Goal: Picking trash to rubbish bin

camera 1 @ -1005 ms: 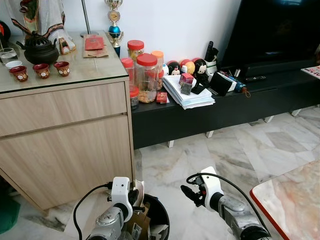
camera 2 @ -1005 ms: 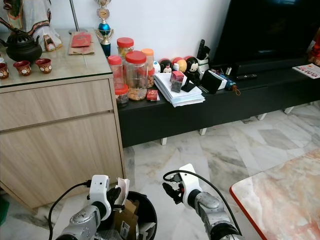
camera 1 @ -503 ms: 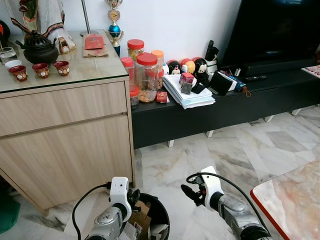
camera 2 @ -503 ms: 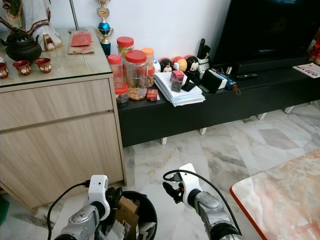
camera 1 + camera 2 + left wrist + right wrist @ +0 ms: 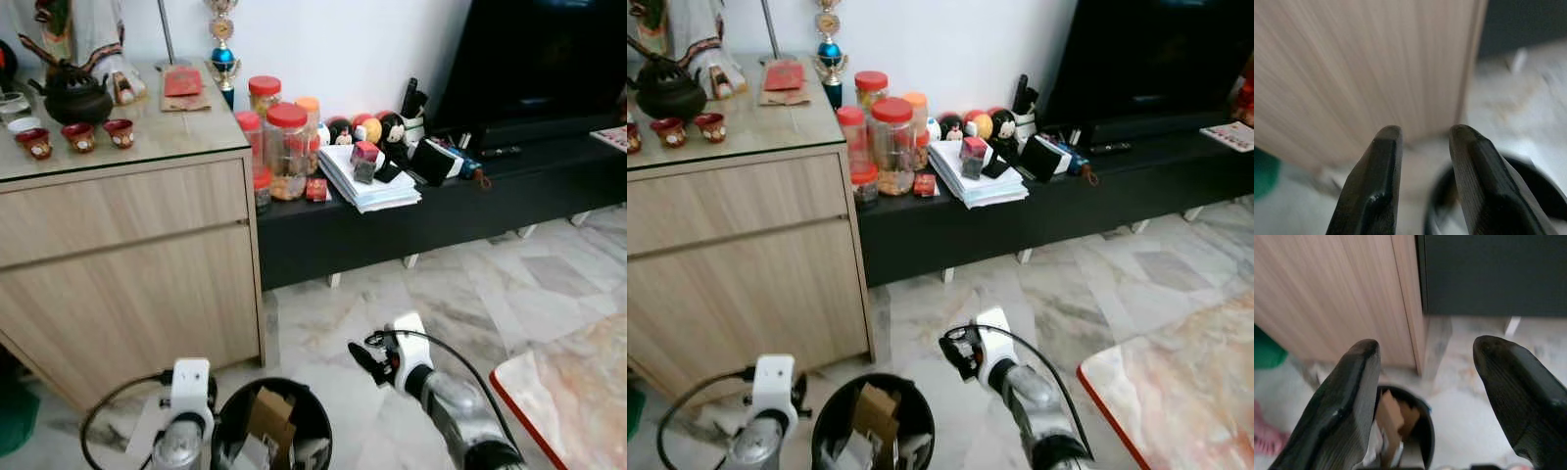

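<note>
A round black bin (image 5: 271, 428) is standing on the marble floor (image 5: 460, 294) just in front of the wooden cabinet (image 5: 127, 274), and everything here is placed from that bin. The left gripper (image 5: 1422, 181) is hanging just to the bin's left, close beside its rim; its two black fingers are standing a narrow gap apart, nearly closed, and are holding nothing. The right gripper (image 5: 1447, 396) is hovering to the bin's right and a little above it, its fingers spread wide and empty, pointing forward past the bin. The left gripper appears the nearer of the two. The bin's opening is facing straight up, so any drop would likely need to come from above. Inside it, a folded brown cardboard piece (image 5: 271, 413) is sticking up among pale crumpled scraps (image 5: 245, 455). Judging from this, trash is already lying in the bin and both grippers are free. Beyond the bin, a low black shelf (image 5: 441, 196) is carrying jars and papers.
</note>
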You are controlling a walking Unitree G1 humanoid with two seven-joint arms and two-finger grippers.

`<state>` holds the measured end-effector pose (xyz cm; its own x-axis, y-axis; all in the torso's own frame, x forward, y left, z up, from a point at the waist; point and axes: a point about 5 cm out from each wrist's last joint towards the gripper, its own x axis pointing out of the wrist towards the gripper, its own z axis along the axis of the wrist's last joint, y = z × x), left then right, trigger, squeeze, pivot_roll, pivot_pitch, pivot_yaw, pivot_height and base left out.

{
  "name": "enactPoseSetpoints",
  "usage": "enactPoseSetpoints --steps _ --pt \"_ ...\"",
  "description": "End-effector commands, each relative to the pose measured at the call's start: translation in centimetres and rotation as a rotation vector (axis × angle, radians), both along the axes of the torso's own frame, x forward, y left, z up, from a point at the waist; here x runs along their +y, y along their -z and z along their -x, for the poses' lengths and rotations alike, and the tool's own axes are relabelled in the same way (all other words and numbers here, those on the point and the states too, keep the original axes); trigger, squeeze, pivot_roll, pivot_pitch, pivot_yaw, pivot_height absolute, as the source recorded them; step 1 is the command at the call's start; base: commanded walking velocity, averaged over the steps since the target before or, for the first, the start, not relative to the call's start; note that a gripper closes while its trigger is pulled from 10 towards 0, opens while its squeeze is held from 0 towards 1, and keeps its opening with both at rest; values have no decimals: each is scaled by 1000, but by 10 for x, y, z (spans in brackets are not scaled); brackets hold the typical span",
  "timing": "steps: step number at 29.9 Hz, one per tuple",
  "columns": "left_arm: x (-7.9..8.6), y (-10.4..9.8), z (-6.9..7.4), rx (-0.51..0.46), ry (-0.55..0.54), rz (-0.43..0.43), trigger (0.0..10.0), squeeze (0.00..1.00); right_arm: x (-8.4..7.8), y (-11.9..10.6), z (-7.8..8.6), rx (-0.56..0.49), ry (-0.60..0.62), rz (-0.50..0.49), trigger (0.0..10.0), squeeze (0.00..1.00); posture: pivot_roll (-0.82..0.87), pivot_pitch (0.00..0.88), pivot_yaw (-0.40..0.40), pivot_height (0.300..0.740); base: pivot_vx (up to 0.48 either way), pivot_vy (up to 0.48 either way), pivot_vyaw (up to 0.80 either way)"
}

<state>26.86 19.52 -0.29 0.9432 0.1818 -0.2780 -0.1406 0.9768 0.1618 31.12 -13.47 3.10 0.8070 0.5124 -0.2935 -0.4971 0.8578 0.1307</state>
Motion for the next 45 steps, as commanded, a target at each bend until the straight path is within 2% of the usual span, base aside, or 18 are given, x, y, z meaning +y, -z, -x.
enactPoseSetpoints --steps 1,2,3,6,9,13,20,29,32,34,35,36,37,40,41,45 --pt "3 -18 -8 -113 -9 -53 10000 0 0 -21 -14 -99 40 -34 10000 0 5 50 -85 740 0 0 0" --pt "3 -18 -8 -113 -9 -53 10000 0 0 -21 -14 -99 40 -34 10000 0 5 50 -85 740 0 0 0" --pt "6 -34 -16 -198 -34 -76 10000 0 4 -35 -23 -158 62 -57 10000 0 10 46 -86 740 0 0 0" --pt "3 -63 -34 -322 -55 -96 10000 0 5 -56 -35 -249 126 -83 10000 0 11 33 -84 740 0 0 0" --pt "-1 -72 -41 -354 -58 -100 10000 0 4 -62 -39 -278 159 -86 10000 0 8 31 -82 740 0 0 0" --pt "-16 -90 -52 -429 -25 -123 10000 0 -4 -77 -44 -353 249 -126 10000 0 3 23 -80 740 0 0 0" --pt "-29 -100 -55 -461 17 -150 10000 0 -2 -76 -43 -367 260 -123 10000 0 -2 11 -74 740 0 0 0" --pt "-27 -95 -50 -449 5 -159 10000 0 3 -73 -40 -361 266 -133 10000 0 2 0 -70 740 0 0 0" --pt "-25 -87 -46 -411 3 -154 10000 0 2 -71 -40 -351 268 -132 10000 0 2 0 -71 740 0 0 0" --pt "-23 -77 -43 -354 -1 -148 10000 0 -1 -65 -38 -326 270 -116 10000 0 8 0 -72 740 0 0 0" --pt "-20 -60 -39 -269 -13 -119 10000 0 -5 -54 -35 -277 272 -80 10000 0 8 0 -72 740 0 0 0" --pt "-20 -60 -39 -269 -13 -119 10000 0 -5 -54 -35 -277 272 -80 10000 0 8 0 -72 740 0 0 0" --pt "-15 -40 -30 -168 -26 -88 10000 0 -12 -36 -28 -192 279 -13 10000 0 4 0 -72 740 0 0 0" --pt "-9 -21 -17 -77 -39 -79 10000 0 -24 -14 -16 -97 302 37 10000 0 4 0 -73 740 0 0 0" --pt "-5 -8 -6 -18 -38 -93 10000 0 -34 3 -4 -15 313 69 10000 0 6 0 -74 740 0 0 0" --pt "3 11 13 77 -63 -94 10000 0 -52 33 22 135 344 150 10000 0 10 0 -78 740 0 0 0"
